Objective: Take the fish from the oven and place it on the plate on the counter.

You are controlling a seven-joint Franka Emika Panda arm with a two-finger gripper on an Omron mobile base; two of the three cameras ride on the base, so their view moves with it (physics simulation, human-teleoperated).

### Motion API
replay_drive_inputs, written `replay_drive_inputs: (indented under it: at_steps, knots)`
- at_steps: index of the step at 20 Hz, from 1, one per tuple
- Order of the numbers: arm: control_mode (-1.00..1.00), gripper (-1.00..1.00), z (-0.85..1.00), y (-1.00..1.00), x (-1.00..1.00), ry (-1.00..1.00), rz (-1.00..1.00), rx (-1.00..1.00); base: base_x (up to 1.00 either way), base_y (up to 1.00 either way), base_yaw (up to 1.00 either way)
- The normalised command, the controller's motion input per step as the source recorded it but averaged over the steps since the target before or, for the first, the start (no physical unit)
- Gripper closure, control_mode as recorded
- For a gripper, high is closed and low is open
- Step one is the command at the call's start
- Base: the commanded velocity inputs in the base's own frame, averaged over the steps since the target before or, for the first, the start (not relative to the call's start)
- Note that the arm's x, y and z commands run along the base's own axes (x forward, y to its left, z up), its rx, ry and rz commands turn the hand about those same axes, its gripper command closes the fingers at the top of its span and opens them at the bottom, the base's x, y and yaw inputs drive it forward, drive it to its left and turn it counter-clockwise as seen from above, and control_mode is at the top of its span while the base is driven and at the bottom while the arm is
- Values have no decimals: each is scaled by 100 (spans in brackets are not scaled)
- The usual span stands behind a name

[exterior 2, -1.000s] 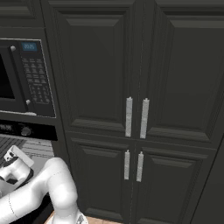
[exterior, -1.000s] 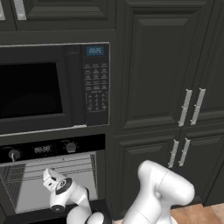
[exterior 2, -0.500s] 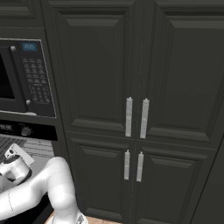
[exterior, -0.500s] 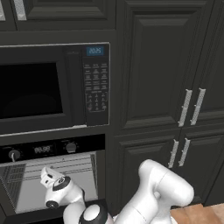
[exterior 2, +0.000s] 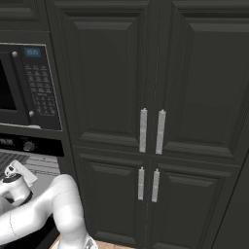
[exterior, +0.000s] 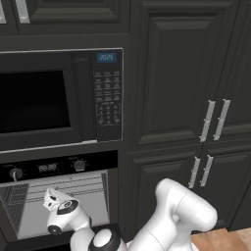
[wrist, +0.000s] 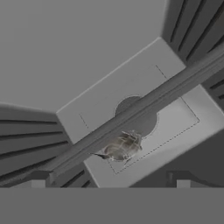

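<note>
The oven stands open below the microwave, its light grey racked interior exposed. My hand reaches into that cavity, and it also appears at the left edge of the right base view. In the hand view the small grey fish lies on the rack, seen edge-on as a bar that crosses diagonally, with the oven's pale back wall behind it. My gripper is open, with its fingertips wide apart on either side, short of the fish and not touching it. The plate and the counter are out of view.
A black microwave with a keypad sits directly above the oven. Tall dark cabinet doors with silver handles fill the wall to the right. Ribbed oven side walls flank the back wall. A brown wooden corner shows at lower right.
The hand has shifted only slightly inside the oven mouth. The gripper stays open.
</note>
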Motion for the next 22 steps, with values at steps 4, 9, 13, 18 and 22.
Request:
replay_drive_inputs:
  at_steps: [4, 9, 13, 18, 22]
  knots:
    - [-100, -100, -86, 6, -10, 0, 0, 2, 0, 0, 0]
    - [-100, -100, -44, 4, -37, 0, 0, 0, 0, 0, 0]
    - [-100, -100, -50, 0, -8, -3, 0, 11, 0, 0, 0]
    - [-100, -100, -53, 0, 14, -8, 0, 20, 0, 0, 0]
    - [-100, -100, -59, 0, 39, -12, 0, 22, 0, 0, 0]
